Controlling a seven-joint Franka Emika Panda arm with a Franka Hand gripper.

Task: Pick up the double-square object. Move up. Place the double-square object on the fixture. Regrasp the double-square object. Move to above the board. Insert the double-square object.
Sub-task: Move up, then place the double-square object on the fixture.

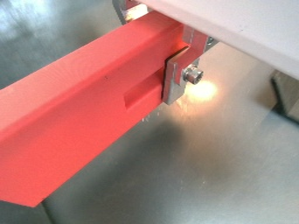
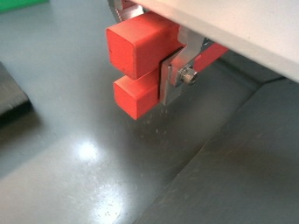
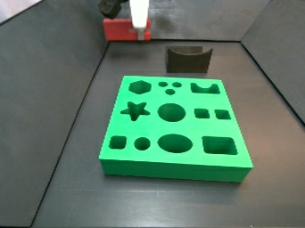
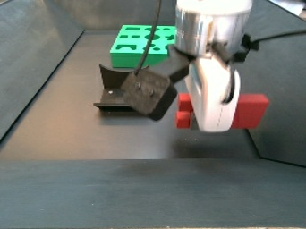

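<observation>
Robot gripper (image 2: 177, 77) raised above the floor, fingers clamped on the red double-square object (image 2: 140, 63) (prongs visible). Green board (image 3: 174, 125) lies at six o'clock from the dark fixture (image 3: 187, 59).

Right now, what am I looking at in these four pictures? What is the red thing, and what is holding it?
It is a robot arm. At its tip sits the end effector, a pincher with two flat silver fingers.

Two pictures come from small cameras on the arm's wrist, so they look down very close. Two come from cameras standing beside the table, so they show the whole scene.

The red thing is the double-square object, a plastic block with two square prongs at one end. The end effector is pinching it between its fingers and holds it up in the air, above the dark floor.

On the floor lies the board, a thick green slab with holes shaped like a star, a hexagon, circles and squares. Near it stands the fixture, a small dark block with a dip in its top.
</observation>
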